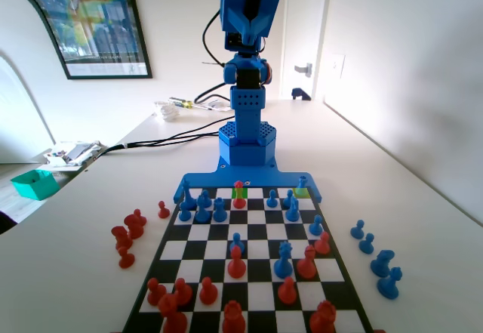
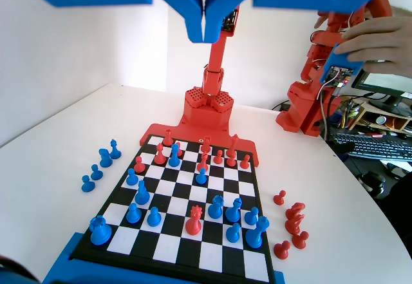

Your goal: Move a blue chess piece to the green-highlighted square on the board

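Note:
In the fixed view the green-highlighted square point(image 1: 240, 190) lies in the board's point(image 1: 250, 235) far row, near the middle, and a red piece point(image 1: 239, 195) stands just in front of it. A slim blue chess piece point(image 1: 303, 184) stands on a yellower lime square point(image 1: 301, 192) at the far right corner. In the wrist view that blue piece point(image 2: 100, 229) is at the near left corner and the red piece point(image 2: 194, 220) is in the second row from the near edge. My gripper point(image 2: 205, 34) hangs high above the board, jaws shut together with nothing between them.
Several blue pieces point(image 1: 373, 256) lie off the board on the right in the fixed view, and several red ones point(image 1: 130, 235) on the left. Other red and blue pieces crowd the board. Cables point(image 1: 162, 138) and a teal box point(image 1: 34, 184) sit far left.

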